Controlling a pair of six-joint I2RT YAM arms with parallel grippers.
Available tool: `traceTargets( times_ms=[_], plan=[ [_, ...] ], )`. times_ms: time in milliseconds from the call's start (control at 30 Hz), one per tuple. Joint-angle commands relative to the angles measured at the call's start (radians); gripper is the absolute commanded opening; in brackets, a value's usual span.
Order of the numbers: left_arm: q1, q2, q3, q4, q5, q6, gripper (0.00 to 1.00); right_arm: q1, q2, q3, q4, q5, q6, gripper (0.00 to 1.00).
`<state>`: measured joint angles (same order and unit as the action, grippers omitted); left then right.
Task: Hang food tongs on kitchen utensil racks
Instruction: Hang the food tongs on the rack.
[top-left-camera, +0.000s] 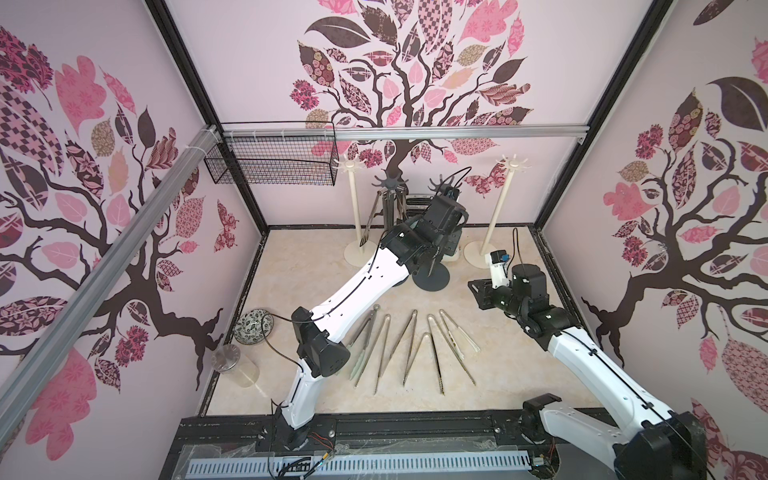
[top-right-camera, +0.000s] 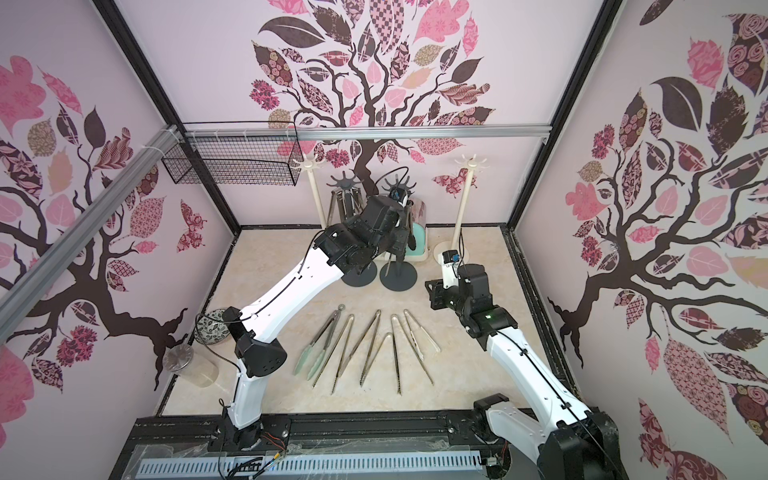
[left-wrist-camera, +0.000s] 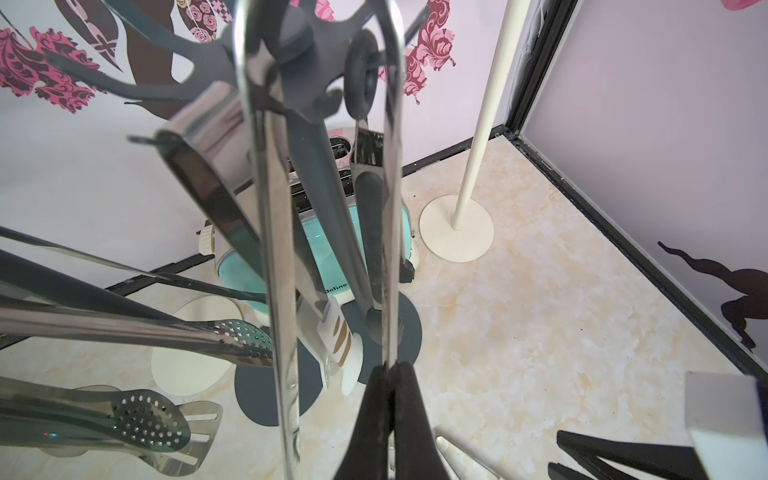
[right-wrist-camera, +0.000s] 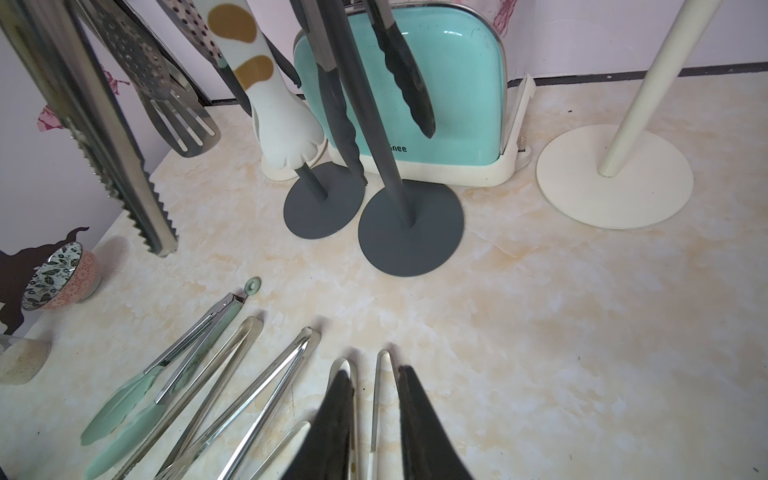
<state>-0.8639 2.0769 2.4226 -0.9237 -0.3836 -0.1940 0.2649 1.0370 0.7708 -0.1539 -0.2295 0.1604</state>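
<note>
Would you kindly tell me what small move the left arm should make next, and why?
Probably lower the steel tongs slightly so they settle on a hook: the left claw grips one leg, and both legs flank the dark grey rack's crown.

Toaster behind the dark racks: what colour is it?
The toaster is turquoise with a cream base; the right wrist view shows it best.

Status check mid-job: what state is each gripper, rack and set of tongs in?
Left gripper: shut on steel tongs, held at dark grey rack crown.
Right gripper: open, empty, hovering.
Six loose tongs: lying flat on the table, not hung.
Cream racks: upright, hooks look bare.
Other dark grey rack: upright, tongs hanging.
</note>
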Motion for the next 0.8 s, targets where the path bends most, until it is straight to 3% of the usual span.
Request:
traceTargets(
  times_ms=[0,633,767],
  plan=[
    [0.0,0.033,0.042,0.002,-0.018,-0.005,0.0,-0.004,-0.008,-0.009,-0.011,-0.009,0.009,0.24],
    [0.0,0.057,0.036,-0.044,-0.057,-0.025,0.0,-0.004,-0.017,-0.015,-0.006,-0.024,0.016,0.24],
    [-0.001,0.057,0.021,-0.044,-0.056,-0.027,0.09,-0.004,-0.018,-0.016,-0.003,-0.025,0.016,0.24]
  ],
)
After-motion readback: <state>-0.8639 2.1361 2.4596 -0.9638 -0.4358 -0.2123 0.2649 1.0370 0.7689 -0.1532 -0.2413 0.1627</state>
